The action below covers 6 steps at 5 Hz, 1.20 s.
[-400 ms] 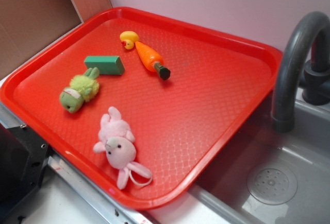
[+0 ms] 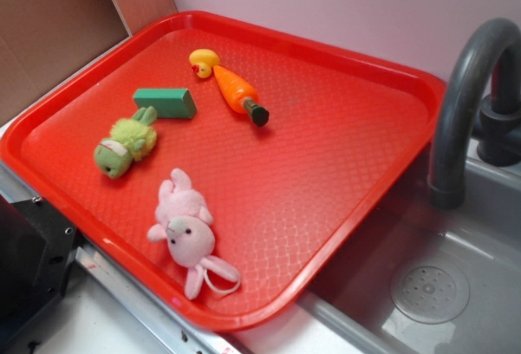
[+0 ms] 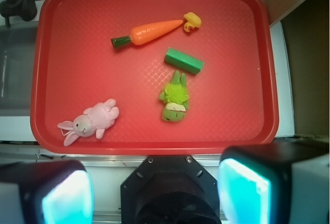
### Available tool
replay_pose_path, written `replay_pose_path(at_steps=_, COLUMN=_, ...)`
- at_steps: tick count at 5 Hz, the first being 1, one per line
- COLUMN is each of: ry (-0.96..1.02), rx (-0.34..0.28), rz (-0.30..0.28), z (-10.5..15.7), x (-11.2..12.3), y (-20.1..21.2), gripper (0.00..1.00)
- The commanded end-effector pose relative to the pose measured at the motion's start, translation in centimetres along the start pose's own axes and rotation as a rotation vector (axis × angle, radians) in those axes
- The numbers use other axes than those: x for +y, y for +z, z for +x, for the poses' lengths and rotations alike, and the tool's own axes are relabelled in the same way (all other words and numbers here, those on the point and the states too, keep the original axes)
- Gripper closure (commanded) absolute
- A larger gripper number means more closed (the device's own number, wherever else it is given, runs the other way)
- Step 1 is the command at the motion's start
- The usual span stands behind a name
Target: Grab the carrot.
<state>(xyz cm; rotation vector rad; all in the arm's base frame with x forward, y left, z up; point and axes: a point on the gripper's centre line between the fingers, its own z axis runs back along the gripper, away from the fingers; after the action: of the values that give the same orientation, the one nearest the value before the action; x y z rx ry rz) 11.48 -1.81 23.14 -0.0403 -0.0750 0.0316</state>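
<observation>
The carrot [image 2: 237, 92] [image 3: 152, 32] is orange with a dark green stub end and lies flat on the red tray [image 2: 342, 150] [image 3: 77, 64], toward its far side. Its pointed tip touches a small yellow duck [image 2: 203, 62] [image 3: 192, 21]. In the wrist view my gripper [image 3: 157, 195] stands open at the bottom of the frame, well short of the tray's near rim, with nothing between its cyan pads [image 3: 242, 190]. The exterior view does not show the gripper.
A green block [image 2: 165, 102] [image 3: 184, 61], a green plush toy [image 2: 124, 145] [image 3: 175, 99] and a pink plush rabbit [image 2: 187, 228] [image 3: 90, 121] also lie on the tray. A grey faucet [image 2: 468, 102] and sink with drain [image 2: 429, 291] sit to the right of the tray. A black part [image 2: 28, 268] stands at the lower left.
</observation>
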Motion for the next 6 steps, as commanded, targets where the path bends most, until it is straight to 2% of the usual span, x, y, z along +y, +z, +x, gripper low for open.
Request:
replay_pose_path(at_steps=1, ry=0.503, rx=-0.073, rz=-0.140, z=4.6, x=1.4, y=-0.9, gripper=0.00)
replay_pose_path(at_steps=2, ry=0.748, rx=-0.068, rz=-0.052, z=7.4, x=1.3, y=-3.0, gripper=0.00)
replay_pose_path(at_steps=3, ry=1.001, rx=-0.050, rz=-0.039, z=10.1, x=1.1, y=-6.3, gripper=0.00)
replay_pose_path(at_steps=4, ry=1.240, rx=-0.130, rz=0.034, z=11.8, x=1.7, y=-8.1, gripper=0.00)
replay_pose_path(at_steps=5, ry=1.317, rx=-0.189, rz=0.072, z=13.8, x=2.1, y=-10.5, gripper=0.00)
replay_pose_path(at_steps=6, ry=1.305, rx=-0.194, rz=0.133, z=15.3, x=2.1, y=-13.0, gripper=0.00)
